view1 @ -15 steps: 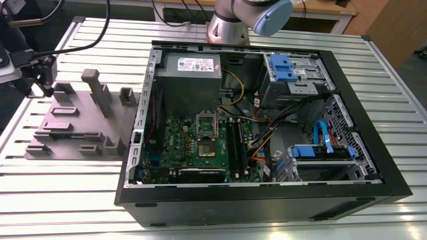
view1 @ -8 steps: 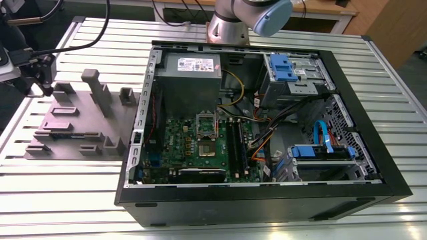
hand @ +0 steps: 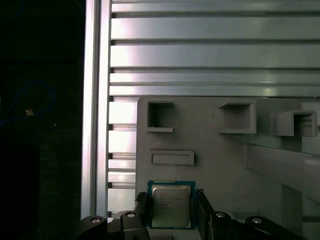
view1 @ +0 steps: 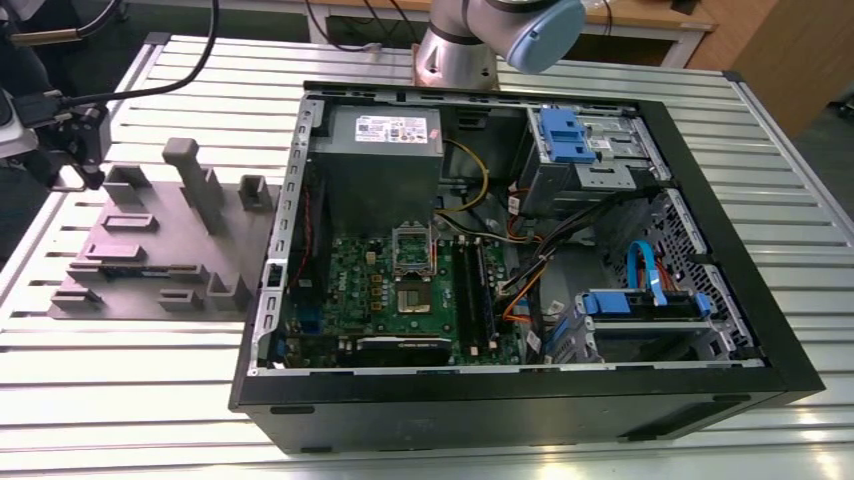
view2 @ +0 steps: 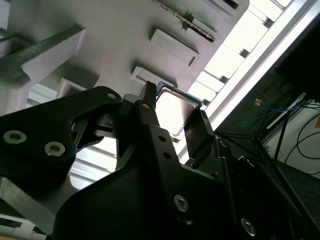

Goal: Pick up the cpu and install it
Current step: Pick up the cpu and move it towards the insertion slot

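CPU hangs in the air near a corner of the grey holder tray, between the fingers of the claw. Such a thin-edged grip could let it tilt or slip free. Narrowly set, the claw presses the chip's opposite sides. Beyond the tray stretches the slatted surface.

Exterior view: even overhead light. The slatted aluminium table reflects bright bands, and the computer case interior is dim. Second wrist view: the table slats burn out to white, the cpu lid carries glare, and the gripper body reads as a dark silhouette. First wrist view: beyond the table edge is near-black.
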You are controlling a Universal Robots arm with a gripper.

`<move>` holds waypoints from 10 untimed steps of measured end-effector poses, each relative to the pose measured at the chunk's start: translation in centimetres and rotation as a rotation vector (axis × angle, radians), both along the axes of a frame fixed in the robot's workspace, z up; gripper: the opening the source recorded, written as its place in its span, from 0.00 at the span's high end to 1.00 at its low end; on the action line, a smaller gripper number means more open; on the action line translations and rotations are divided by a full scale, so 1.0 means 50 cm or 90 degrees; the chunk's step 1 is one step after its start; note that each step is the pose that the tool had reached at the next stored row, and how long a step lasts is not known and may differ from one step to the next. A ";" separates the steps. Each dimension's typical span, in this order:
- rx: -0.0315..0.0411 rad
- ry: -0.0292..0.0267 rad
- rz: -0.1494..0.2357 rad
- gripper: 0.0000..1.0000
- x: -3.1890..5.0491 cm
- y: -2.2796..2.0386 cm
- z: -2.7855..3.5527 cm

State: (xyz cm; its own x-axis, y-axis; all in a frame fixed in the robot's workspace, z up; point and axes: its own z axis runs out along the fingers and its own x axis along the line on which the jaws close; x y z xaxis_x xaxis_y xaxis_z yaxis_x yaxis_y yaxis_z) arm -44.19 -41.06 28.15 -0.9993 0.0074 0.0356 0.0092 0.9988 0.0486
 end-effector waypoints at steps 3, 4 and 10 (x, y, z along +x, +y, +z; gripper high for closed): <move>0.0000 -0.0001 0.000 0.53 0.000 0.0000 0.002; 0.0000 0.0001 0.000 0.53 0.000 0.0000 0.003; -0.0001 0.0002 0.000 0.53 0.000 0.0000 0.007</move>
